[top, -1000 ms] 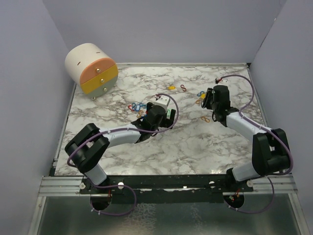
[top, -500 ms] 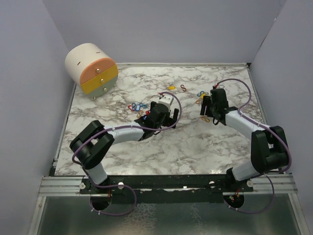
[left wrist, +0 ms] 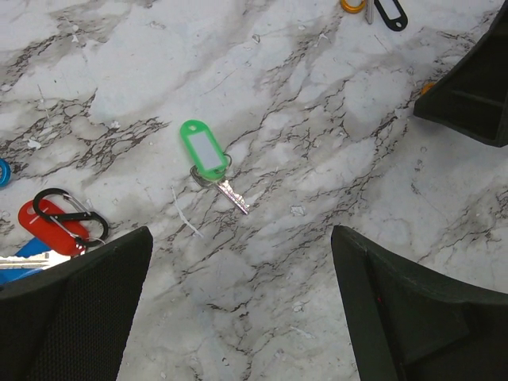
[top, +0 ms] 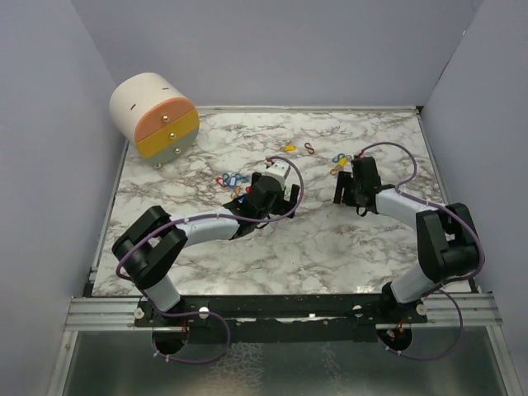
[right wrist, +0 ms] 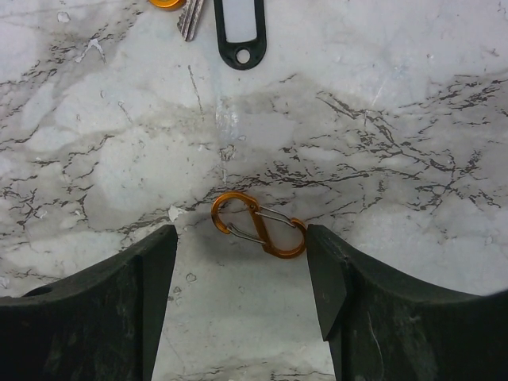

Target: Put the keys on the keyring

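Observation:
A green key tag (left wrist: 204, 151) with a small metal key lies on the marble ahead of my left gripper (left wrist: 240, 238), which is open and empty. A red key tag (left wrist: 36, 224) under a black S-clip and a blue tag (left wrist: 20, 252) lie at that view's left edge. My right gripper (right wrist: 240, 248) is open, low over the table, with an orange S-clip (right wrist: 258, 225) lying between its fingertips. A black key tag (right wrist: 240, 32) lies beyond it. In the top view the left gripper (top: 279, 196) and right gripper (top: 340, 193) sit mid-table.
A round drawer unit (top: 155, 115) stands at the back left. A yellow tag (top: 288, 148) and a red S-clip (top: 309, 148) lie near the back. A cluster of tags and clips (top: 231, 179) lies left of the left gripper, and another cluster (top: 338, 159) lies behind the right gripper.
My right gripper has moved nearer, coming down over the orange S-clip. My left gripper has shifted only slightly.

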Action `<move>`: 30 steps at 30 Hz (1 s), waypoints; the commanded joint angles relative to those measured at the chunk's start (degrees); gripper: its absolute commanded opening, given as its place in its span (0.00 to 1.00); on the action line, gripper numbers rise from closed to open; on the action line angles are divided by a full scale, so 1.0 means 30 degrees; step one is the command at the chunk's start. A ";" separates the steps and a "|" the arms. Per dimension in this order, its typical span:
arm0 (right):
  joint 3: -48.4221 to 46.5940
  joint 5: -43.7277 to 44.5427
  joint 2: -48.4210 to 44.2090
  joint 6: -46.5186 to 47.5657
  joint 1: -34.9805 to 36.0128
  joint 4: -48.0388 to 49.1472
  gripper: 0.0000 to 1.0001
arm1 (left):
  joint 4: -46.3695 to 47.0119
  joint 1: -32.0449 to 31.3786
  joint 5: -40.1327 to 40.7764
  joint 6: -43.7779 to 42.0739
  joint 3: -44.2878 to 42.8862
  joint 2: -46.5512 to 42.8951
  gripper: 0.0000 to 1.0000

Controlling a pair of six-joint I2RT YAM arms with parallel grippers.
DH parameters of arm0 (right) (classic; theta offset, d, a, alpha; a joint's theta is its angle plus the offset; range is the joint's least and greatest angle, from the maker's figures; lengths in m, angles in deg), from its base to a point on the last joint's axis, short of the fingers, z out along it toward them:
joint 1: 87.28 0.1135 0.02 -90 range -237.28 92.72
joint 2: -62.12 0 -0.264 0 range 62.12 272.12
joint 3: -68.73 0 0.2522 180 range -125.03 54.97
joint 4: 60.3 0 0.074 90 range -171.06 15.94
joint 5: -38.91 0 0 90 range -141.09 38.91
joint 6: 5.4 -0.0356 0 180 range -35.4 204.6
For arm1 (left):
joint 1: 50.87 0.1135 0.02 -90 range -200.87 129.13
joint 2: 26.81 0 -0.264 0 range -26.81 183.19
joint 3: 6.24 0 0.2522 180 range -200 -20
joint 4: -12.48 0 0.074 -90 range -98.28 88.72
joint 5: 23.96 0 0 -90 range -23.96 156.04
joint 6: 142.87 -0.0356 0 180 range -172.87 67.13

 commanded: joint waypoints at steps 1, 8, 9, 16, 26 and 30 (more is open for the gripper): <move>0.0210 -0.0626 0.0250 -0.0265 -0.0255 0.1065 0.67 | 0.0164 0.0130 0.0112 -0.0032 0.0302 -0.0916 0.97; 0.0349 -0.1343 0.0739 -0.0271 -0.0302 0.1408 0.67 | 0.0155 0.0218 0.0103 -0.0061 0.0421 -0.0921 0.97; 0.0348 -0.1411 0.0820 -0.0279 -0.0302 0.1443 0.67 | 0.0176 0.0233 0.0088 -0.0062 0.0449 -0.0928 0.97; 0.0813 -0.2081 0.0257 -0.0289 -0.0302 0.1656 0.67 | 0.0161 0.0340 0.0045 -0.0032 0.0518 -0.0980 0.97; 0.1880 -0.3829 -0.0925 -0.0430 -0.0223 0.1899 0.69 | 0.0177 0.0402 0.0044 -0.0054 0.0553 -0.0957 0.97; 0.2085 -0.3979 -0.1058 -0.0424 -0.0047 0.1960 0.69 | 0.0159 0.0425 0.0047 -0.0062 0.0557 -0.0950 0.97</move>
